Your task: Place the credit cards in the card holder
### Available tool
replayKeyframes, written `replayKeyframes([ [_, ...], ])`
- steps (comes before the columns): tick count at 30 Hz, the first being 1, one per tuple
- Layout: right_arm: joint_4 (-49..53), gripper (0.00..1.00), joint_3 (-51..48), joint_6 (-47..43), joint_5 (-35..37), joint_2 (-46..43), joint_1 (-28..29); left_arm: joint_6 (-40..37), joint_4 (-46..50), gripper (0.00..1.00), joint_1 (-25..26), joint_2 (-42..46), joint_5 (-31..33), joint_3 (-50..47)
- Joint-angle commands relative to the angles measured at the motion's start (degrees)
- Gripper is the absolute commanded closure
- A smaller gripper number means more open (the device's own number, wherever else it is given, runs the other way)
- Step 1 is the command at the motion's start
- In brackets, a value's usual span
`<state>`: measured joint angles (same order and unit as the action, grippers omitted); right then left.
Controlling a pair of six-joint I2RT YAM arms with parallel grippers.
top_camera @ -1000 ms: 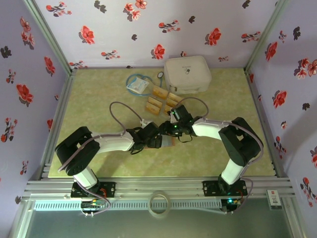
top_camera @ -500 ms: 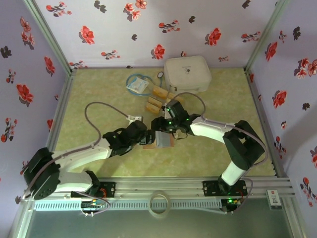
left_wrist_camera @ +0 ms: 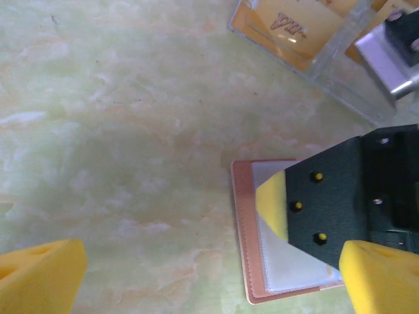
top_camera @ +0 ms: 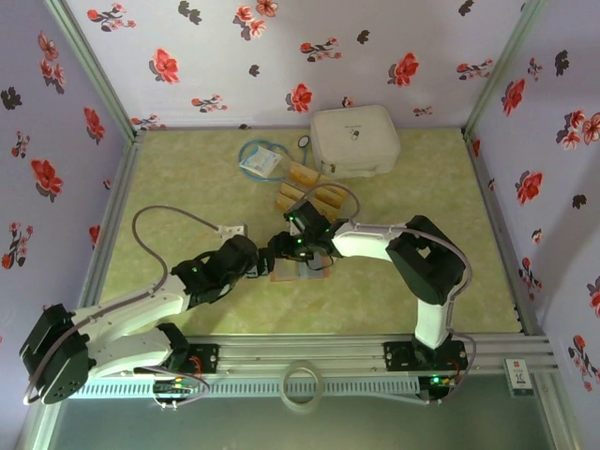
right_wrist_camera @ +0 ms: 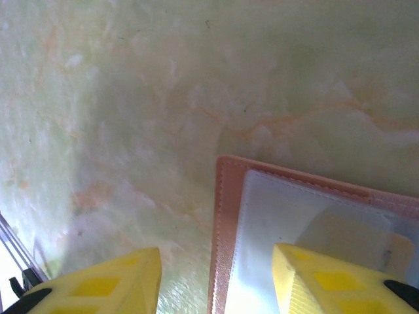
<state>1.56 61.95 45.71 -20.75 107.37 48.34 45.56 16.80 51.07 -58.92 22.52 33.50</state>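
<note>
Vs a second ago: the left arm is lying lower and further out, elbow swung toward the near left corner. The left gripper (top_camera: pixel 261 265) is sitting further left than it was, just left of the card holder (top_camera: pixel 298 272). The right gripper (top_camera: pixel 281 253) is reaching further left than before and is now hanging over the holder's left edge instead of its right part.

The card holder is lying open and flat on the table (top_camera: pixel 187 187), about mid-table, on the near side of the credit cards (top_camera: pixel 302 174). Its reddish-brown rim is facing up around a clear pocket (grey-blue underneath).

The right gripper is standing partly open and gripping nothing. In the right wrist view one yellow finger (right_wrist_camera: pixel 98 284) is hanging over bare table and the other over the pocket, with the holder's left edge running up the gap between them. The left wrist view is showing that same finger over the pocket; can't tell if it's actually touching.

The left gripper (left_wrist_camera: pixel 209 281) is spread fully wide and empty, pads at the two bottom corners of its view, with table between them.

The cards are sitting in a clear plastic rack on the table between the holder and the white case (top_camera: pixel 354 139), apart from both grippers. The nearest one is showing in a clear slot. The blue-white packet (top_camera: pixel 260 161) is lying left of them.
</note>
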Motion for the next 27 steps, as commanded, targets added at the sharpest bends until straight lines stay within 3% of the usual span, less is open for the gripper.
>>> replayKeyframes([
  [1,0.78,0.52,3.58,1.07,1.56,-0.45,0.18,0.2,1.3,0.0,-0.9,1.66,1.48,-1.38],
  [9,12.79,0.52,5.38,-5.21,8.44,-7.5,-0.02,-1.83,2.54,0.0,-1.3,-0.95,0.24,0.17],
  [17,18.99,0.55,-2.03,-9.29,17.38,-13.45,-0.33,-4.0,1.28,0.0,-1.39,-8.33,-0.54,3.57],
  [27,17.61,0.84,-6.96,-11.33,19.08,-13.0,-0.34,-6.13,-1.76,0.0,-1.41,-20.75,-1.68,8.4],
])
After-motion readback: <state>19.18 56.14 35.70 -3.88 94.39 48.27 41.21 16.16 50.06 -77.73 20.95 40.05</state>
